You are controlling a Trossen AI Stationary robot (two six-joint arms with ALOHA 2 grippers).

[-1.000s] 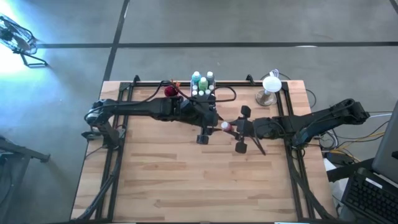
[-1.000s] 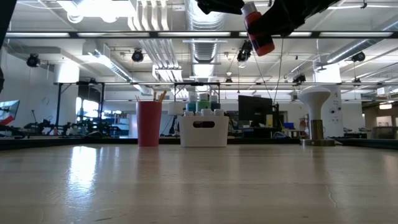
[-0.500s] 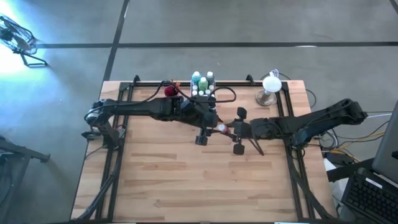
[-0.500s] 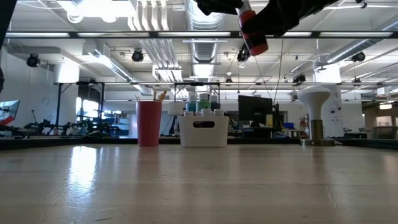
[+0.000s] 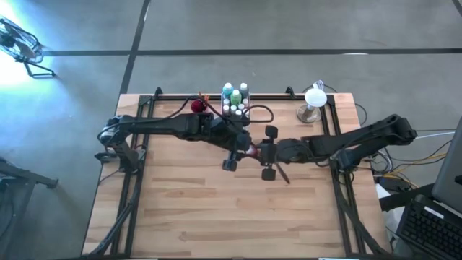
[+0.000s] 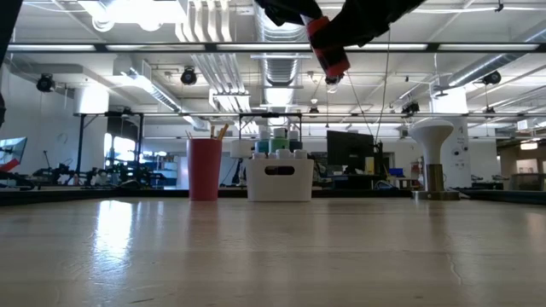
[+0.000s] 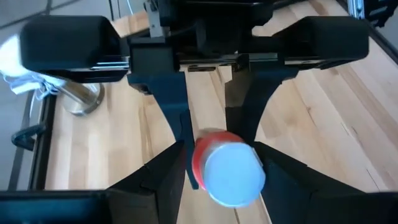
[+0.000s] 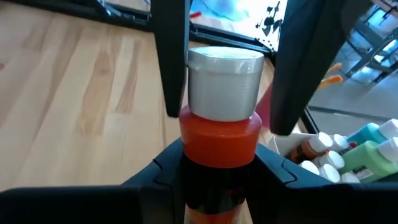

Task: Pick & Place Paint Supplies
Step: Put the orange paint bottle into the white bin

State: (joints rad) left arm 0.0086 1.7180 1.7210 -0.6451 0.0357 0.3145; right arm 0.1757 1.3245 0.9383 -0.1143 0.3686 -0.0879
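A red paint bottle (image 5: 252, 151) with a white cap (image 7: 231, 176) hangs high above the table's middle. My right gripper (image 5: 257, 152), reaching in from the right, is shut on it. My left gripper (image 5: 245, 149) comes from the left and is open, with one finger (image 8: 171, 62) on each side of the cap. Several more paint bottles (image 5: 233, 97) stand in the white tray (image 6: 279, 179) at the far edge. Next to the tray, brushes (image 6: 220, 131) stick out of the magenta cup (image 6: 205, 169). My right gripper pinches the bottle's red body (image 8: 217, 155) between its two fingers, coming from the table's right and slanting a little downward. The bottle lies along the fingers, cap end forward toward the left arm, tilted and lifted clear of the table. My left gripper: whether a finger touches the cap I cannot tell.
A white lamp-like stand (image 5: 314, 101) sits at the far right corner. A black cable (image 5: 261, 110) loops beside the tray. The wooden tabletop (image 5: 216, 209) stretches bare toward the near edge. Dark frame rails (image 5: 137, 188) run along the table's left and right sides.
My right gripper has carried the red bottle toward the table's left, still clear of the table, until its cap end came between the left gripper's open fingers. My left gripper has tipped slightly downward in place.
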